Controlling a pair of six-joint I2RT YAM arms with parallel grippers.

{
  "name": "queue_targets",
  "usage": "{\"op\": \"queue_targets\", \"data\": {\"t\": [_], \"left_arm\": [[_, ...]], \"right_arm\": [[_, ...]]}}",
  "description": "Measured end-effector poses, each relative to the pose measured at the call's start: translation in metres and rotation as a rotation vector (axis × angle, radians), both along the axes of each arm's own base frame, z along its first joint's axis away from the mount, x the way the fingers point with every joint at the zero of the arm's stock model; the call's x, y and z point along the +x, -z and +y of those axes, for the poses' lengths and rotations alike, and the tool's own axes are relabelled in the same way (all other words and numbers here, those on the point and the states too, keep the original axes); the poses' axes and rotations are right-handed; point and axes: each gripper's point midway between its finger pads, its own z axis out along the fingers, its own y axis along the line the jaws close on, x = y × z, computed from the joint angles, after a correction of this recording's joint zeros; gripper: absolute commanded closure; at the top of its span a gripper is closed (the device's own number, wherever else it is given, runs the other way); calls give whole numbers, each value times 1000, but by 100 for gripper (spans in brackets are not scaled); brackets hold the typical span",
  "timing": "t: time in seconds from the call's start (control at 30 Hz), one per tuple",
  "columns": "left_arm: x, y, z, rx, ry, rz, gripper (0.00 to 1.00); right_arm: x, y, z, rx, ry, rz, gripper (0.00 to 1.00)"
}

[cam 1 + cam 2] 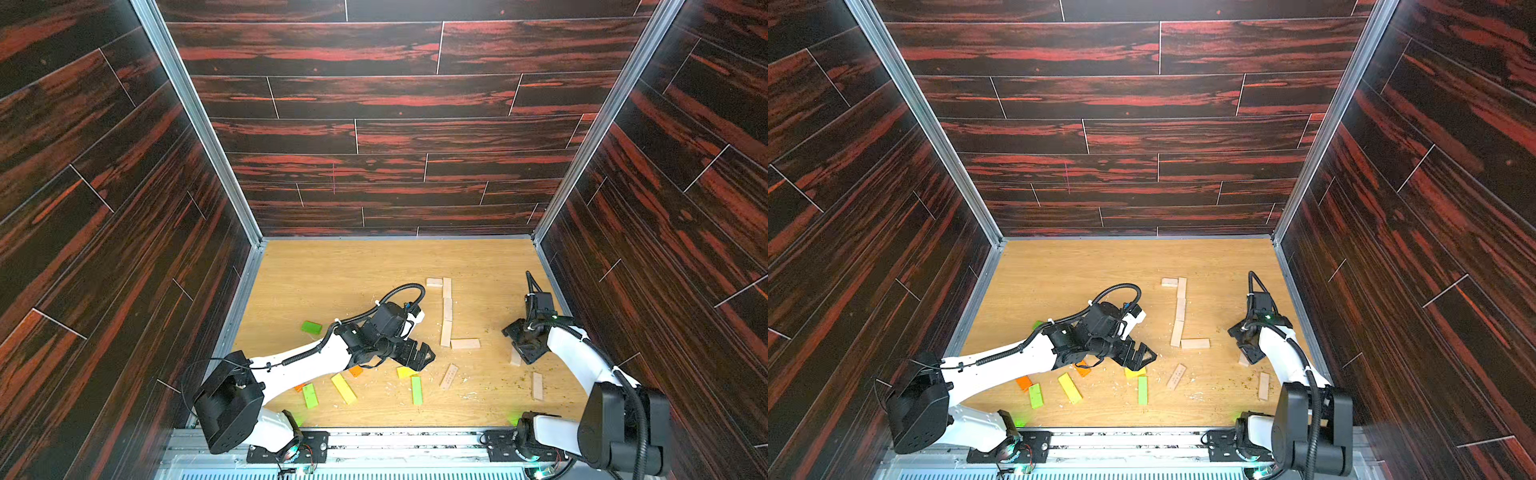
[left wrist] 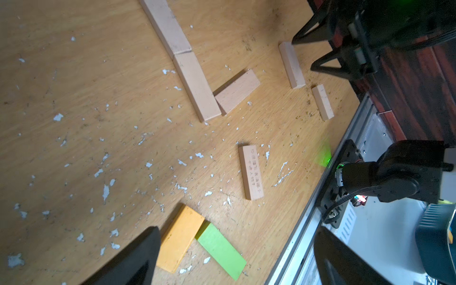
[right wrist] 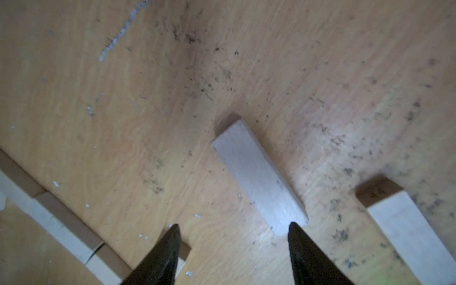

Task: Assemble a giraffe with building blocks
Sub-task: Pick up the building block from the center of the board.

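Pale wooden building blocks [image 1: 447, 309] lie end to end in a line on the floor, with one crosswise at the far end [image 1: 434, 282] and one at the near end [image 1: 465, 343]. Yellow [image 1: 343, 388], green [image 1: 417, 390] and orange [image 1: 355, 371] blocks lie scattered near the front. My left gripper [image 1: 426, 357] hovers open and empty over a yellow block [image 2: 180, 238] and a green one [image 2: 220, 249]. My right gripper [image 3: 234, 225] is open, with bare floor between its fingers. A loose pale block [image 3: 256, 177] lies flat just ahead of one fingertip [image 3: 293, 228].
Other loose pale blocks lie at the right front [image 1: 537, 386] and centre front, one with printed writing [image 2: 251, 171]. A green block [image 1: 311, 327] lies behind the left arm. Dark panel walls close in three sides; a metal rail [image 1: 374, 440] runs along the front edge.
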Motion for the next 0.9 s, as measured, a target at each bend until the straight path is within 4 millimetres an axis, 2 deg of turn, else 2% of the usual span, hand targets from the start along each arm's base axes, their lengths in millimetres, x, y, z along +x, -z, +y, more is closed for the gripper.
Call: {"op": "queue_targets", "data": {"t": [0.17, 0.5, 0.73, 0.83, 0.9], "left_arm": [[3, -4, -3, -23, -10, -8, 0], [1, 6, 1, -23, -22, -6, 0], [0, 4, 5, -43, -37, -15, 0], [0, 4, 5, -48, -41, -17, 1], [0, 4, 5, -48, -42, -17, 1]], "right_arm": [[0, 11, -3, -2, -25, 34, 30], [-4, 21, -13, -31, -28, 83, 31], [-3, 38, -15, -37, -35, 127, 35], [-2, 39, -15, -40, -35, 128, 41], [-2, 39, -16, -44, -33, 127, 52]]}}
